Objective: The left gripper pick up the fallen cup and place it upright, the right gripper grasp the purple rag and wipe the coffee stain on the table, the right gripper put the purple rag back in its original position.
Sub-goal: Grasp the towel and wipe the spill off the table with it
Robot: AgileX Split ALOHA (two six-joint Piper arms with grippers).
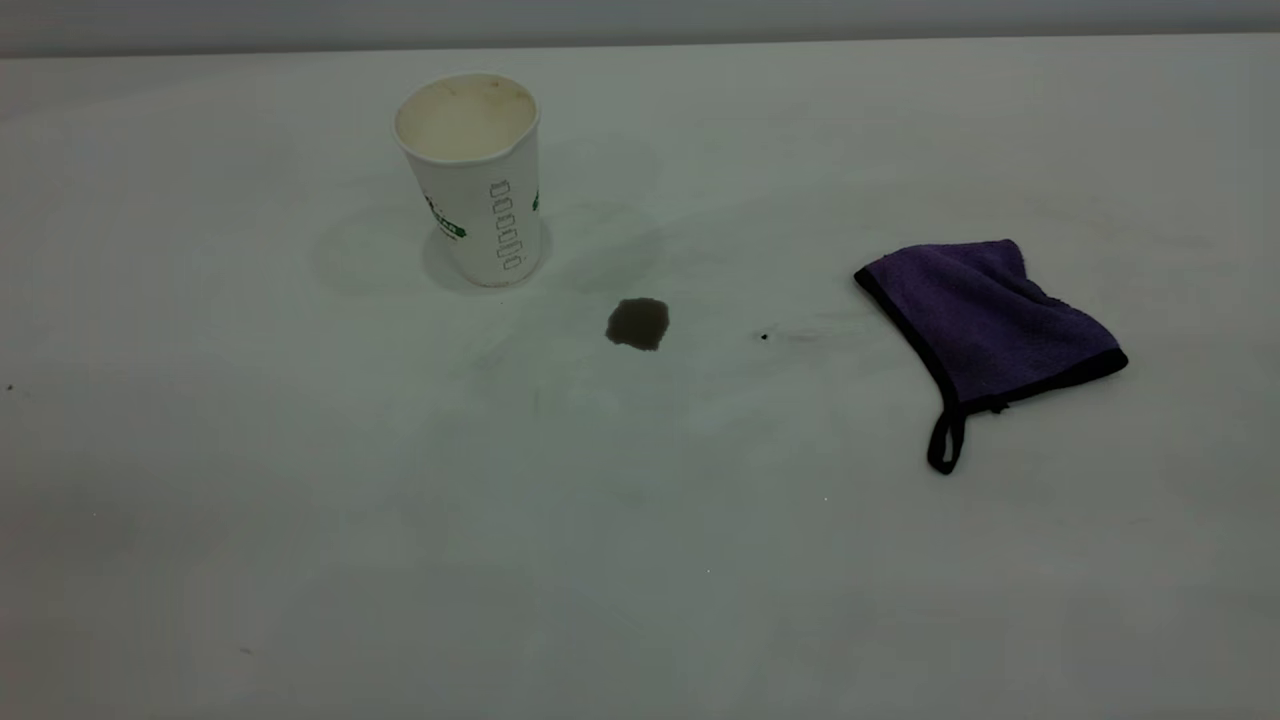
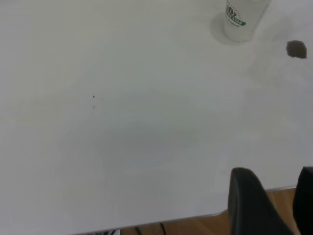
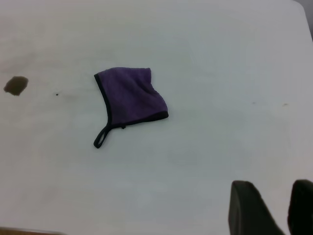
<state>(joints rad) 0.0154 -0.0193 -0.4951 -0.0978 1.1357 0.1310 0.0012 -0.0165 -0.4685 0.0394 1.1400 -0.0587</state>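
The white paper cup [image 1: 480, 200] stands upright on the table [image 1: 640, 560], mouth up, at the back left. It also shows in the left wrist view [image 2: 239, 19]. The coffee stain [image 1: 637, 323] lies just in front and to the right of the cup. The purple rag [image 1: 985, 315] lies flat at the right, with its black loop toward the front. Neither gripper shows in the exterior view. My left gripper [image 2: 279, 178] is open and empty over the table's edge, far from the cup. My right gripper [image 3: 275, 191] is open and empty, well away from the rag [image 3: 131, 93].
A tiny black speck [image 1: 764, 337] lies between the stain and the rag. The stain also shows in the right wrist view [image 3: 15, 85]. Wooden floor [image 2: 195, 226] shows past the table's edge in the left wrist view.
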